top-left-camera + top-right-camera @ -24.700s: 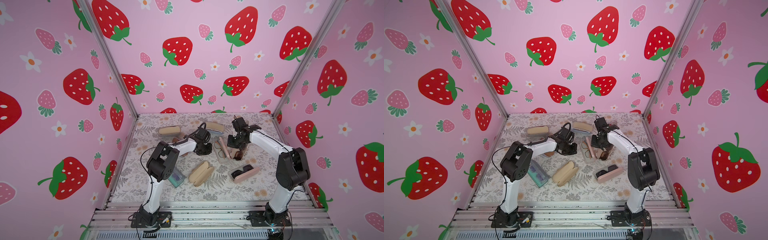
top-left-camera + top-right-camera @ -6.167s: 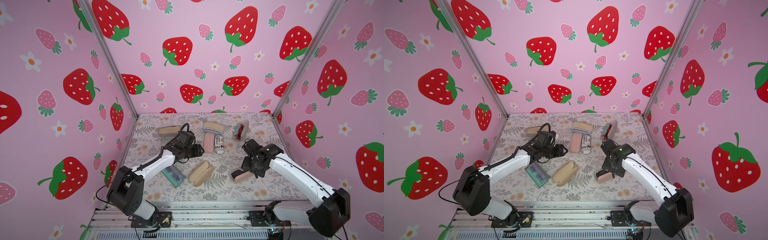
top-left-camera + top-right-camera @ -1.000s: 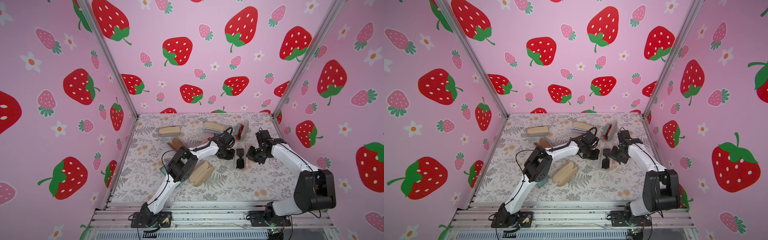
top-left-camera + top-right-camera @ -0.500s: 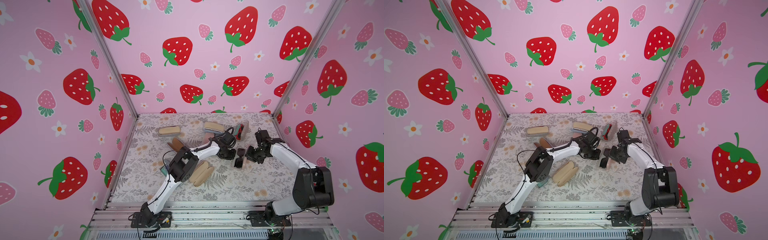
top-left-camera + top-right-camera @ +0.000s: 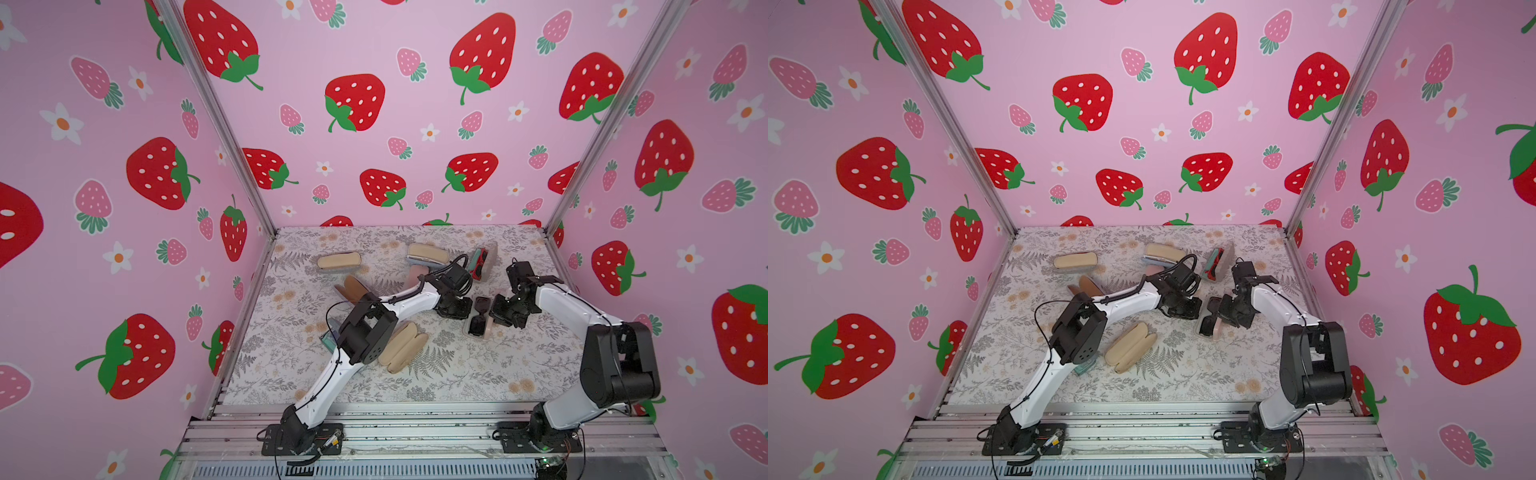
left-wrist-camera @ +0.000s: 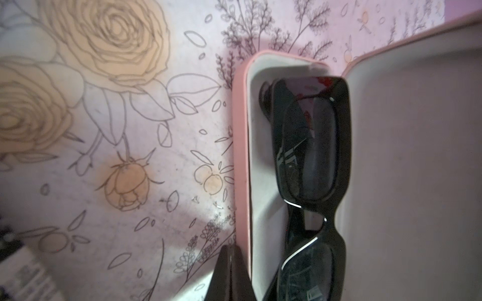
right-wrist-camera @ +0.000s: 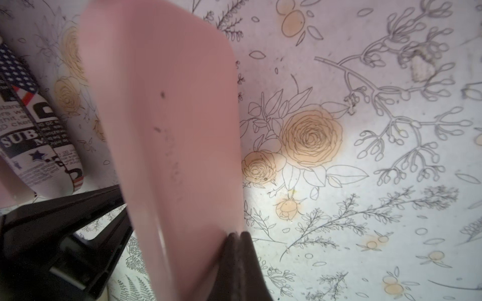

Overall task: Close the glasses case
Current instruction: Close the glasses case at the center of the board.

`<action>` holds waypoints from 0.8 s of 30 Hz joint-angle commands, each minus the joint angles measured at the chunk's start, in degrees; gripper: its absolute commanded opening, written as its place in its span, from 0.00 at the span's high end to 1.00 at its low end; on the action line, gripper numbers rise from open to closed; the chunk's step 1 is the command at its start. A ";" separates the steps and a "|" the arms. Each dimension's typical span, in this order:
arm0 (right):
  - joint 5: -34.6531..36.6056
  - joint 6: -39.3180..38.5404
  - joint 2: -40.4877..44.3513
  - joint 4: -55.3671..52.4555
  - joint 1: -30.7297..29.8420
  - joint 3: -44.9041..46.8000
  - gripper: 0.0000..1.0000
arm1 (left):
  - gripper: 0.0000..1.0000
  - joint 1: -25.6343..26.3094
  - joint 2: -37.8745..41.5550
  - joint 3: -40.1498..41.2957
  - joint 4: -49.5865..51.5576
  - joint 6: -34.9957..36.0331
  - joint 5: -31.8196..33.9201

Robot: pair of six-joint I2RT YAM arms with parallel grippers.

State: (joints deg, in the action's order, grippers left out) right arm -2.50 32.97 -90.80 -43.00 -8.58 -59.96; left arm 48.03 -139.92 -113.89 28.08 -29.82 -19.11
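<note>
A booth of pink walls [image 5: 374, 50] printed with strawberries is seen, floored by a floral bench [image 5: 478, 374]. In a top view the glasses case [image 5: 487, 329], pink and lying open, is found right of centre, between the left claw [image 5: 462, 312] and the right claw [image 5: 496, 316], each just beside it. Two arms are counted, and seven further cases. These are a closed tan case [image 5: 338, 261] at the back left, a tan-and-grey case [image 5: 428, 252] at the back centre, a red-and-teal case [image 5: 482, 262] to its right, a brown open case [image 5: 353, 286], a tan open case [image 5: 403, 347] nearer the front, and a pink case [image 5: 415, 274] and what seems a teal case [image 5: 329, 341], both largely hidden by the left arm [image 5: 411, 299]. In the left wrist view one pair of black sunglasses [image 6: 310, 156] is seen lying in the base [image 6: 240, 156], with the lid [image 6: 404, 156] raised beside it. The left claw [image 6: 230, 271] is clenched on nothing, its tips set just beside the base's outer wall. In the right wrist view the lid's [image 7: 169, 130] pink shell is shown tilted, and the right claw [image 7: 238, 250], likewise clenched and empty, is set against its edge. A newsprint-patterned case [image 7: 34, 146] is seen beyond. The step in hand is judged to be the folding of the lid over the base. It would best be done with the base braced by the left claw against sliding, the lid pushed round its hinge by the right, and the sunglasses checked to lie inside the rim before the halves are pressed shut.
</note>
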 commanded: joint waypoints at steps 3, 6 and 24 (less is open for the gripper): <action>-1.81 -1.46 -1.54 0.03 -0.51 -2.76 0.97 | 1.00 0.93 -2.55 -2.03 1.46 0.12 -0.46; -1.41 -2.09 -2.50 -0.74 -1.04 -3.84 0.97 | 1.00 1.02 -2.80 -2.26 1.67 0.27 -0.48; 0.10 -3.19 -8.38 -3.66 -5.89 -8.97 0.98 | 1.00 1.39 -2.60 -2.47 2.03 0.82 0.11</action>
State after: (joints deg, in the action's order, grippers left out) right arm 0.16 30.20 -97.80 -46.63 -12.60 -67.44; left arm 48.29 -140.31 -114.69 28.58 -29.76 -18.50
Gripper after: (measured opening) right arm 0.045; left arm 0.047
